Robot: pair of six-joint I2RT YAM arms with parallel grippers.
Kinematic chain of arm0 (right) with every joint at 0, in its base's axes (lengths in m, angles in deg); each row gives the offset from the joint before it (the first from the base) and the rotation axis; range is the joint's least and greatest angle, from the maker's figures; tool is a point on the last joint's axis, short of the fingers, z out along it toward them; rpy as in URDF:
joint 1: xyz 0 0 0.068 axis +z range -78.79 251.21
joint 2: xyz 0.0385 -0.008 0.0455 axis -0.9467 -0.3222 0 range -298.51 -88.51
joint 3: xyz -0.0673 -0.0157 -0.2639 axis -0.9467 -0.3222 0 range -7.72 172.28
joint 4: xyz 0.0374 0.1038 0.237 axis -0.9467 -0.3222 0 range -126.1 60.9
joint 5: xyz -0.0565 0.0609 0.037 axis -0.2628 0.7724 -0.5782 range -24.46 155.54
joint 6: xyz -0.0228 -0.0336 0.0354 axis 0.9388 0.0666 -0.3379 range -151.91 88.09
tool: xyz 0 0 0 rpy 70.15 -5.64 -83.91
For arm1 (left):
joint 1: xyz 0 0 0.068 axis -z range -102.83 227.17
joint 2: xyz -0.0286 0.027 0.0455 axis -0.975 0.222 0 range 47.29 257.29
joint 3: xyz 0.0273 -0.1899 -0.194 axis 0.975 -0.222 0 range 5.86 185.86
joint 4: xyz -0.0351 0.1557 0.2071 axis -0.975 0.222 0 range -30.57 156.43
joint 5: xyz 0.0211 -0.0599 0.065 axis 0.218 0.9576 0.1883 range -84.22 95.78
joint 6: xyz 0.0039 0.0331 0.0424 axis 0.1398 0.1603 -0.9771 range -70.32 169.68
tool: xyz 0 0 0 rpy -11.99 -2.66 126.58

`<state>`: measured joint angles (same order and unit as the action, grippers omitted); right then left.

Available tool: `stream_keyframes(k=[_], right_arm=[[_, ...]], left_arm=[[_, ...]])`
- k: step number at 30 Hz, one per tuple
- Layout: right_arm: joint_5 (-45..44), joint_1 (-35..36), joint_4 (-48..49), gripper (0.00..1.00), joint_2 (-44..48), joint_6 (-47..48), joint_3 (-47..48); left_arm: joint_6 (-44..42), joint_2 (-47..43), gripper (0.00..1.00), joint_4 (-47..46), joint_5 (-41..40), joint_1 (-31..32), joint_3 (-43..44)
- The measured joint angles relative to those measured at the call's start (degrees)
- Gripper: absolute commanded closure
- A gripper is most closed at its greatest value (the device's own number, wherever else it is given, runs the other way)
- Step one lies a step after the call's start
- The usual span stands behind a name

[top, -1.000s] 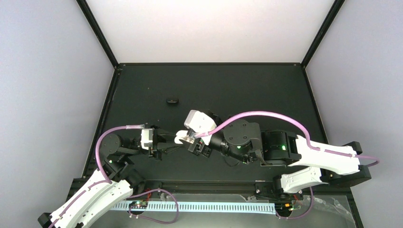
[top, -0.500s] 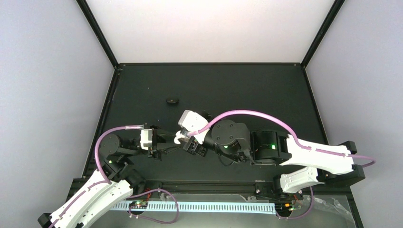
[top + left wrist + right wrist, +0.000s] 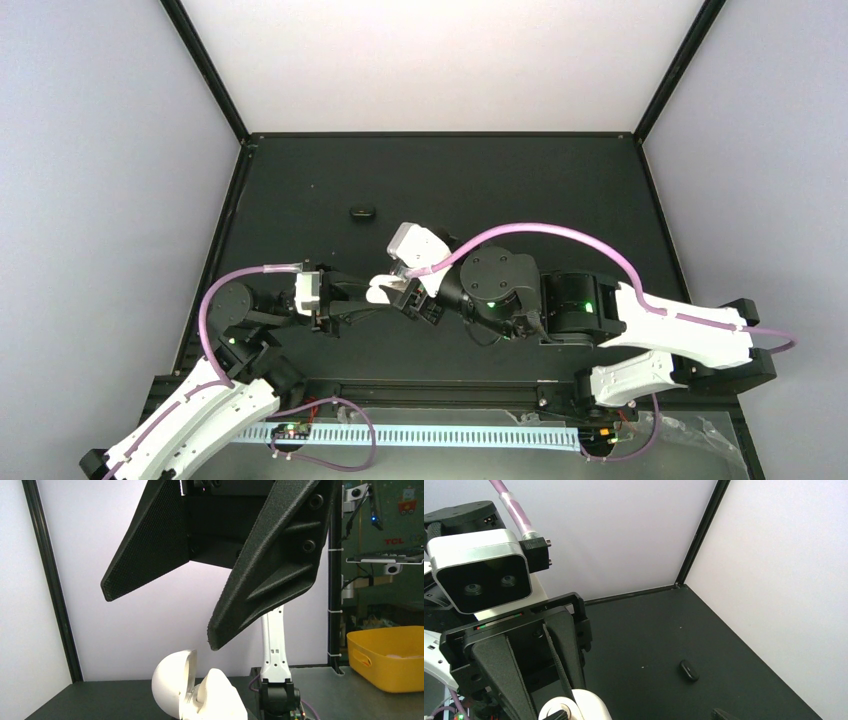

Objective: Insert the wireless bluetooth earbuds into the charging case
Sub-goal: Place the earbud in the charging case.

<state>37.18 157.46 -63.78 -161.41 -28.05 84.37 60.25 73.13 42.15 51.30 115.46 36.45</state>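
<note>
The charging case point(image 3: 379, 291) is white, its lid hinged open. It shows low in the left wrist view point(image 3: 172, 690) and at the bottom of the right wrist view point(image 3: 589, 707). My left gripper point(image 3: 358, 300) is shut on it and holds it out to the right; its fingers point(image 3: 509, 675) close in on the case. My right gripper point(image 3: 407, 293) is open, jaws spread just above the case in the left wrist view point(image 3: 160, 617), with nothing between them. A white hump rises from the case's base; I cannot tell whether it is an earbud. No loose earbuds show.
A small black oval object point(image 3: 362, 212) lies on the black table point(image 3: 520, 190) behind the grippers, also in the right wrist view point(image 3: 689, 670). White walls enclose the table at the back and sides. A yellow bin point(image 3: 390, 655) stands beyond the table.
My right arm swung a little left, then back to the right, staying over the case. The left arm and the case have not moved.
</note>
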Motion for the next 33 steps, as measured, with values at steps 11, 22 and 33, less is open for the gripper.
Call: stream_keyframes(k=[11,22,33], right_arm=[[0.5,-0.3,-1.8,0.29,-0.6,-1.0,-0.3],[3.0,-0.3,-3.8,0.35,-0.1,-1.2,1.2],[14.0,-0.3,-11.3,0.70,0.1,0.2,14.1]], left_arm=[[0.0,0.0,0.98,0.1,0.0,0.0,0.0],[0.0,-0.4,0.99,0.4,0.0,0.0,0.0],[0.0,-0.1,0.98,0.3,-0.3,0.0,0.0]])
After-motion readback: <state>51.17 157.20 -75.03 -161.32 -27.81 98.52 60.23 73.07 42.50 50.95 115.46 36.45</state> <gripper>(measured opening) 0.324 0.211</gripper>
